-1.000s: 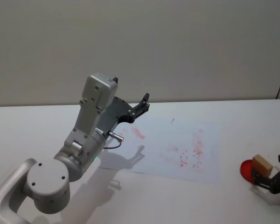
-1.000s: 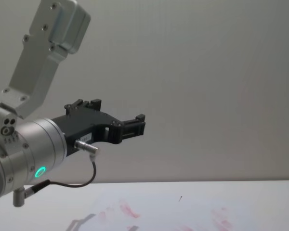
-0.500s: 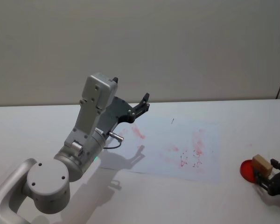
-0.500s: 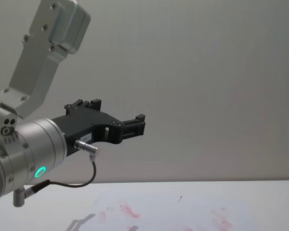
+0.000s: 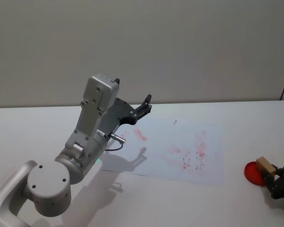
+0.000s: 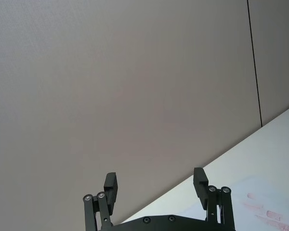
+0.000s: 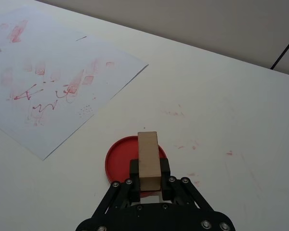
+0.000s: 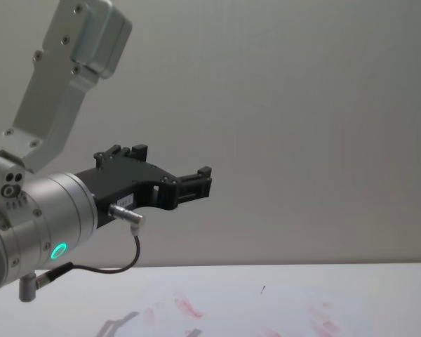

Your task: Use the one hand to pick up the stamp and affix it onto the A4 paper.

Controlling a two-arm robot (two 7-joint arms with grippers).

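White table (image 7: 221, 106) carries the scene: close in, the right gripper (image 7: 149, 171) is clamped on the single wooden stamp (image 7: 148, 154), holding it upright over the near edge of the one red ink pad (image 7: 120, 161). During the last second the gripper has closed on the stamp, which still rests on the pad, so the carry has not yet begun. Ahead and to the left of this gripper, well apart, lies the one A4 paper (image 7: 53, 72), already bearing several red prints. Farther off, the left gripper (image 6: 155, 179) hangs raised, fingers spread wide, idle.
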